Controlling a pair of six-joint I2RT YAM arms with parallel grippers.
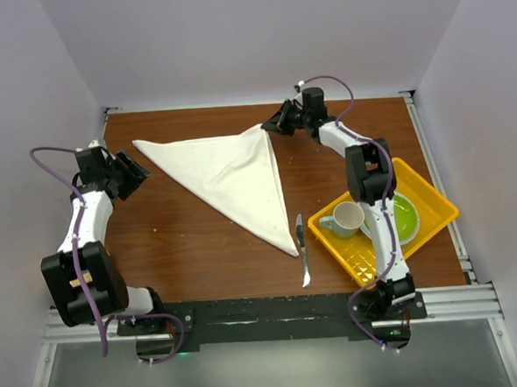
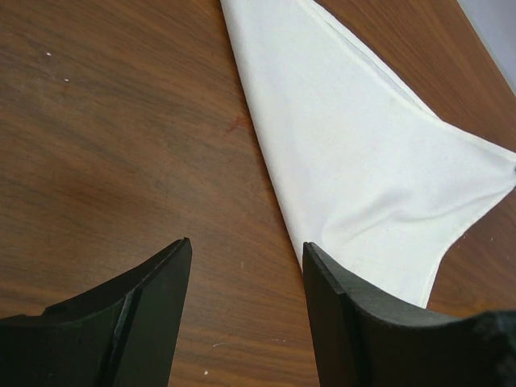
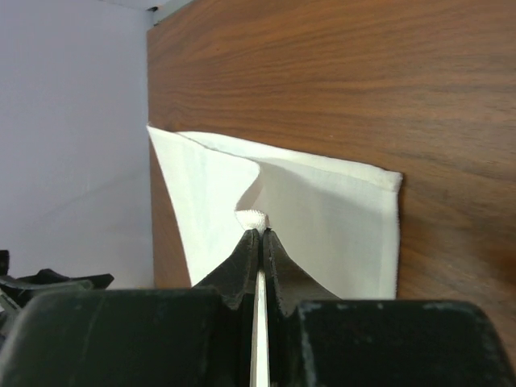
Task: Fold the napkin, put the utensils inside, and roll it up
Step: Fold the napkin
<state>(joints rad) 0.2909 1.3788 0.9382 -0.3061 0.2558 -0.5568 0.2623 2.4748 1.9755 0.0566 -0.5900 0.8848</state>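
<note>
Two arms over the brown worktop (image 1: 182, 242). Napkin (image 1: 231, 173) lies as a white triangle across the far middle of the worktop: one corner points toward the far-left corner, one sits by the far edge at centre, and the long tip runs down toward the near edge. Right gripper (image 1: 270, 124) is at that far-edge corner with its jaws pressed together on the cloth; the right wrist view shows a small fold of napkin (image 3: 322, 210) pinched between the fingertips (image 3: 260, 234) and lifted slightly off the wood. Left gripper (image 1: 143, 174) sits near the far-left corner, jaws spread and holding nothing; in the left wrist view the napkin's (image 2: 363, 153) edge lies just ahead of the open fingers (image 2: 153, 298), apart from them. Knife (image 1: 302, 250) lies flat on the wood near the near edge, just beside the napkin's long tip, between it and the yellow tray (image 1: 435, 202). Tray sits toward the near-right corner, turned at an angle, holding a pale mug (image 1: 346, 219) and a green plate (image 1: 407, 218).
</note>
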